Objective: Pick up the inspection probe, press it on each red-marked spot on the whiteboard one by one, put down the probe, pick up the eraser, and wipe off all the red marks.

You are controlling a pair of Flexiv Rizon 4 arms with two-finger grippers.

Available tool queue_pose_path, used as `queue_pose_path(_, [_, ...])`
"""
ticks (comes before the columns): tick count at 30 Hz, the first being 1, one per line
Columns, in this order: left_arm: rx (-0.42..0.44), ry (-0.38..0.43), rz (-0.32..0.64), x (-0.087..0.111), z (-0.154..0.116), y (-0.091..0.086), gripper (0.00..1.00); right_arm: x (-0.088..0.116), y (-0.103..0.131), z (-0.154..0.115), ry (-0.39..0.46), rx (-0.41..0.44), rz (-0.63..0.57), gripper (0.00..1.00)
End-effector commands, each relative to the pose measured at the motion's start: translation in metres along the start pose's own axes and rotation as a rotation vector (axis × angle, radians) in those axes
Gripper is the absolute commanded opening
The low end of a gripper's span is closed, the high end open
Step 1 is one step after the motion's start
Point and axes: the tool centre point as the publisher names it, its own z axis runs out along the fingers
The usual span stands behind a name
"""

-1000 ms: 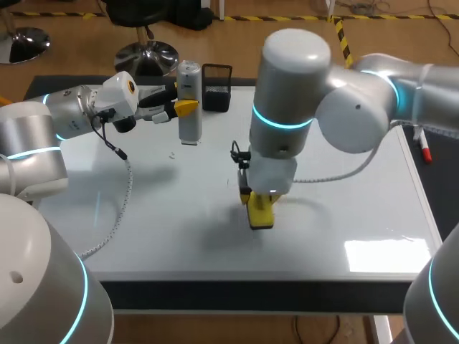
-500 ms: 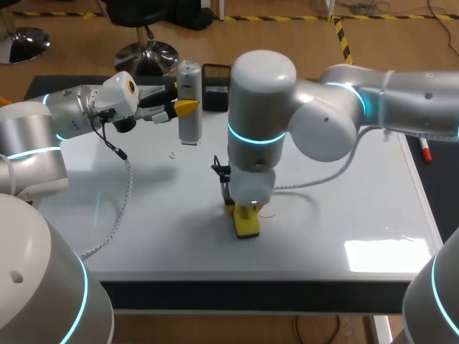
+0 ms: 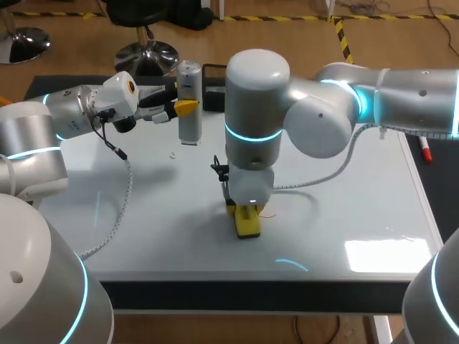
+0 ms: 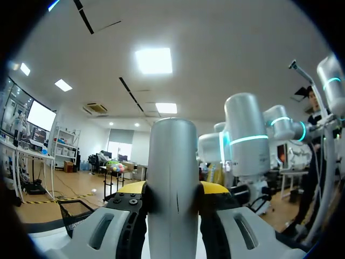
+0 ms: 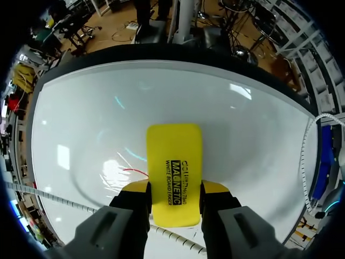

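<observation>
- Eraser [image 3: 247, 222] lies flat on the whiteboard [image 3: 344, 215] near its middle, pinched at one end by the right gripper [image 3: 244, 209].
- A thin red mark [image 5: 135, 171] sits just beside one of its long edges; a straight stroke might pass alongside and leave it.
- Far left, the left gripper [image 3: 179, 107] clamps the upright probe [image 3: 189, 100].
- Over the last second the eraser slid left and slightly nearer; the left arm has not moved.

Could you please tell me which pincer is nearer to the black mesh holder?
Left. The left pincer, shut on the probe, is right beside the black mesh holder; the right pincer holds the eraser mid-whiteboard, well away.
</observation>
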Motion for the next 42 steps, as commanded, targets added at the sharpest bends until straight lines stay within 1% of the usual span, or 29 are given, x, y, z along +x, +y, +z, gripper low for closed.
queue_pose_path(1, [0.001,-0.001,0.002,0.0,0.001,0.0,0.0,0.015,0.002,0.017,0.001,0.004,0.011,0.0])
queue_pose_path(8, [0.001,-0.001,0.002,0.0,0.001,0.0,0.0,0.033,0.007,0.025,0.021,-0.004,0.048,0.0])
queue_pose_path(18, [0.001,-0.001,0.002,0.0,0.001,0.0,0.0,0.071,0.009,0.031,0.046,-0.004,0.129,0.0])
queue_pose_path(24, [0.001,-0.001,0.002,0.0,0.001,0.0,0.0,0.085,0.012,0.035,0.058,-0.01,0.153,0.0])
queue_pose_path(28, [0.001,-0.001,0.002,0.0,0.001,0.0,0.0,0.089,0.013,0.035,0.065,-0.013,0.158,0.0])
queue_pose_path(36, [0.001,-0.001,0.002,0.0,0.001,0.0,0.0,0.09,0.013,0.035,0.072,-0.012,0.155,0.0])
queue_pose_path(42, [0.001,-0.001,0.002,0.0,0.001,0.0,0.0,0.096,0.006,0.009,0.034,0.025,0.182,0.0])
